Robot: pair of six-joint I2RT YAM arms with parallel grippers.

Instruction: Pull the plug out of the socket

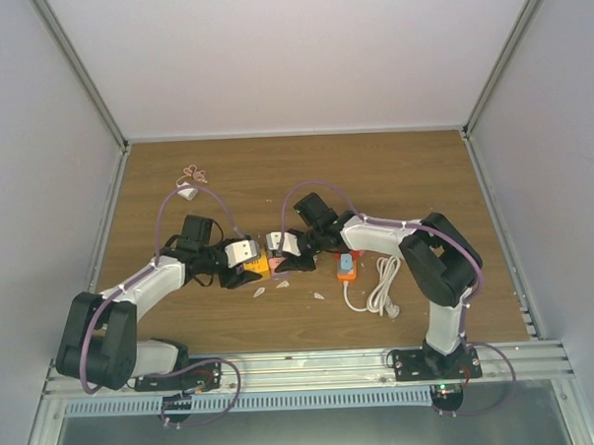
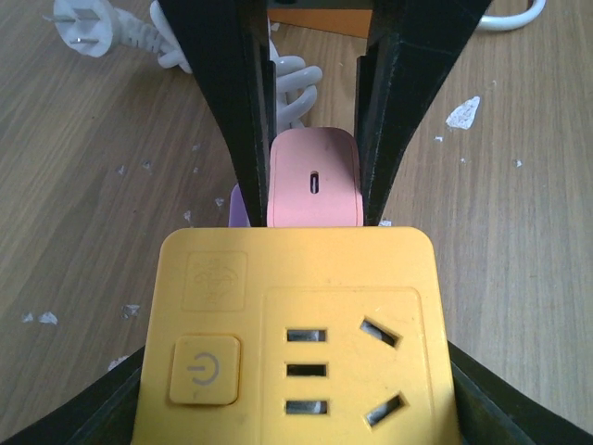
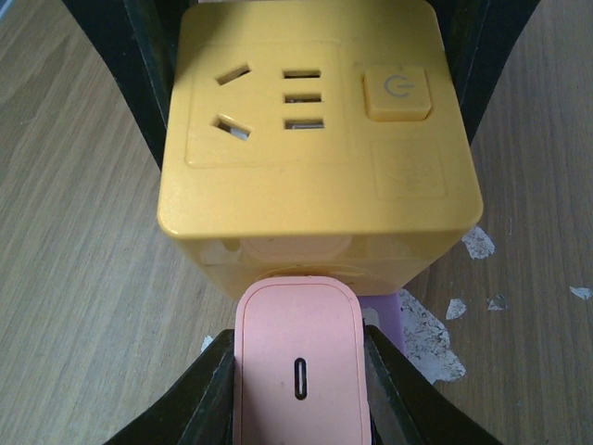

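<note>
The wooden tabletop (image 1: pixel 403 169) carried both arms, which met near its middle. The left hand (image 2: pixel 296 399) was clamped across the yellow socket (image 2: pixel 296 334), one finger on each flank, bracing it. The right hand (image 3: pixel 298 375) was clenched on the pink plug (image 3: pixel 296 362), its fingers (image 3: pixel 199 394) pressed to both long sides.

From overhead, the pink plug sat at about 3 o'clock from the yellow socket, touching its side face. No pins showed, so I judged it seated and not yet pulled out. In the right wrist view the yellow socket lay at 12 o'clock from the right hand, and the plug's long axis ran 12 to 6, in line with the fingers.

The pull looked to call for a straight draw toward 6 o'clock while the left hand held firm; a sideways tilt might bind the pins.

An orange power strip (image 1: pixel 346 268) with its white cord (image 1: pixel 384 288) lay at 3 o'clock of the hands, apart. White scraps (image 3: pixel 477 243) dotted the wood.
</note>
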